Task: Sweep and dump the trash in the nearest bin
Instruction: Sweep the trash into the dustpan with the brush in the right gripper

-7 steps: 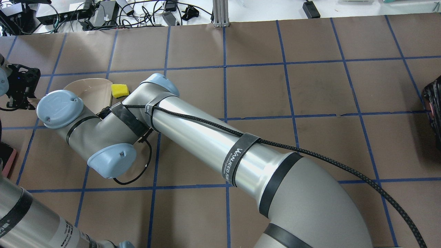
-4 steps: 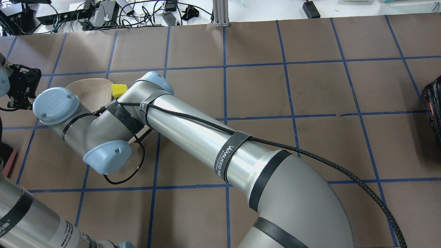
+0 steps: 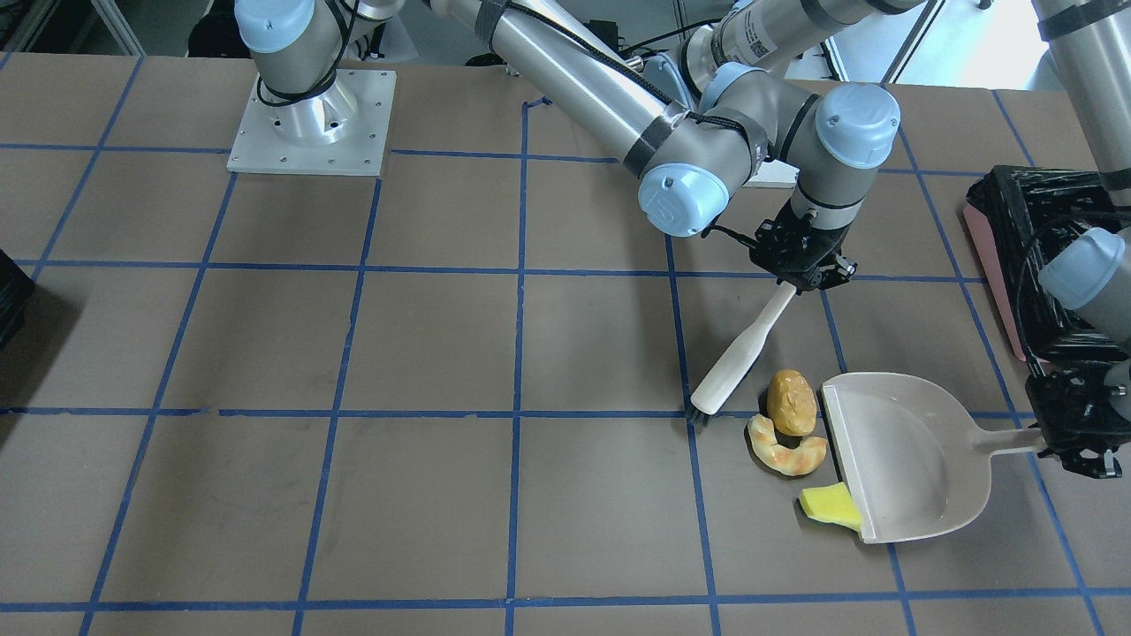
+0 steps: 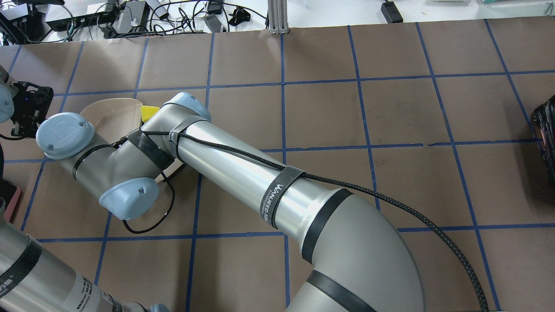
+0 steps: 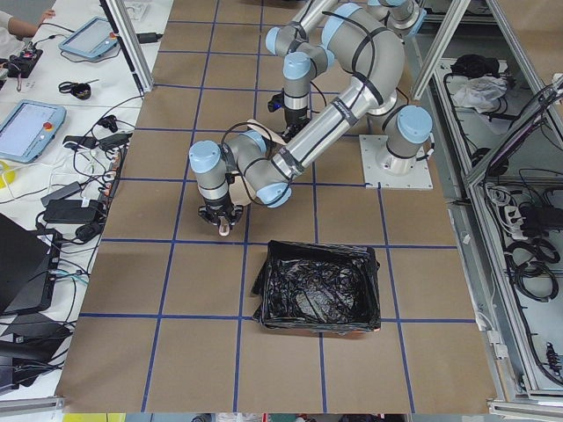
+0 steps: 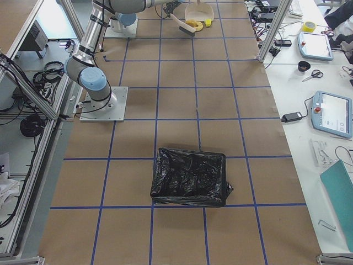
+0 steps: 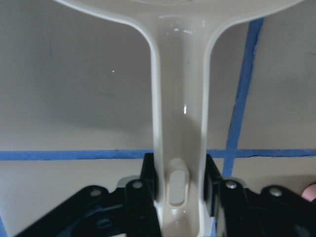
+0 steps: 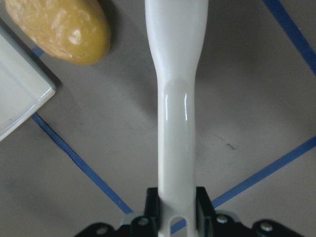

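Note:
In the front-facing view the trash lies at the mouth of the white dustpan (image 3: 910, 459): a golden-brown bread lump (image 3: 791, 402), a tan crescent (image 3: 785, 455) and a yellow sponge wedge (image 3: 829, 505) that touches the pan's lip. My right gripper (image 3: 802, 268) is shut on the handle of the white brush (image 3: 740, 353); its bristles rest on the table left of the lump. My left gripper (image 3: 1065, 439) is shut on the dustpan handle (image 7: 180, 98). The right wrist view shows the brush handle (image 8: 175, 123) and the lump (image 8: 59, 29). The pink-sided bin (image 3: 985, 256) with its black bag stands just behind my left gripper.
In the overhead view my right arm (image 4: 225, 160) reaches across and hides most of the brush and the trash; only a bit of the brush, the sponge's tip (image 4: 148, 112) and part of the dustpan (image 4: 108, 115) show. A second black-bagged bin (image 6: 190, 176) stands at the far right end.
My right arm has swung toward the overhead view's left, toward the dustpan, and covers more of the yellow sponge. My left gripper and the dustpan have stayed put.

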Robot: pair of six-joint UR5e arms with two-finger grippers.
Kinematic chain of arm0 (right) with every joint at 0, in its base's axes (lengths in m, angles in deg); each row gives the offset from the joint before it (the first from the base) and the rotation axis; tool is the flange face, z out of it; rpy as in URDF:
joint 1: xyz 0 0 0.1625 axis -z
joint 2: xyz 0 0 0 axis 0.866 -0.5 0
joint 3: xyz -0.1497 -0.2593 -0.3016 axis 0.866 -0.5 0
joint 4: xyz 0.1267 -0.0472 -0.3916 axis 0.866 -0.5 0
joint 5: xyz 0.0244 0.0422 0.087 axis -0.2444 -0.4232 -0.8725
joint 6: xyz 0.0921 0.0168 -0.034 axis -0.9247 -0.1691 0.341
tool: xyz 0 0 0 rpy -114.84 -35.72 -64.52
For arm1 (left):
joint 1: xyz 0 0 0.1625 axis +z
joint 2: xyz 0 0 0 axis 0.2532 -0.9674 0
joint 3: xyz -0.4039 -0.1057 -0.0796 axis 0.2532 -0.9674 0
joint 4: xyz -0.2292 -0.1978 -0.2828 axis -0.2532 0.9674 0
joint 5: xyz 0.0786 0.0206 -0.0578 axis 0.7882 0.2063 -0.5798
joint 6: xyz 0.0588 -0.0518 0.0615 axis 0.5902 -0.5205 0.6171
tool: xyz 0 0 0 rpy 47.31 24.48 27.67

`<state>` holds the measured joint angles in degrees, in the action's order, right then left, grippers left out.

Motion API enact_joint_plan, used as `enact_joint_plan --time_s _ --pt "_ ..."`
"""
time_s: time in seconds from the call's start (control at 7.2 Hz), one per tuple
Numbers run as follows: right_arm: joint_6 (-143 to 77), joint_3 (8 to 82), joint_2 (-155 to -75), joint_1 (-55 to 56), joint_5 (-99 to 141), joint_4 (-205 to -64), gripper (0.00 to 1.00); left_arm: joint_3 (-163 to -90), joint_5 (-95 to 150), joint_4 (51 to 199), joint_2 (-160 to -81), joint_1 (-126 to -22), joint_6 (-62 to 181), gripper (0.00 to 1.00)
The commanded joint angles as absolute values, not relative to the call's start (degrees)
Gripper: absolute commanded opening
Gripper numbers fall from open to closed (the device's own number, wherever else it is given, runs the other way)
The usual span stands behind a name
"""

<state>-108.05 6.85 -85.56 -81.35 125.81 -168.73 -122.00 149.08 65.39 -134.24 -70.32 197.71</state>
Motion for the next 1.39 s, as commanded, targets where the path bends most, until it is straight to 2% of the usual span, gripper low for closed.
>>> enact_joint_plan --time_s 0.0,1.25 --pt "-108.0 5.6 -84.5 -81.9 124.3 -168.7 0.00 -122.0 149.3 65.4 -134.3 -71.0 197.3 0.00" --pt "-107.9 5.5 -85.0 -83.4 122.6 -168.8 0.00 -122.5 154.7 60.8 -134.4 -72.9 197.1 0.00"
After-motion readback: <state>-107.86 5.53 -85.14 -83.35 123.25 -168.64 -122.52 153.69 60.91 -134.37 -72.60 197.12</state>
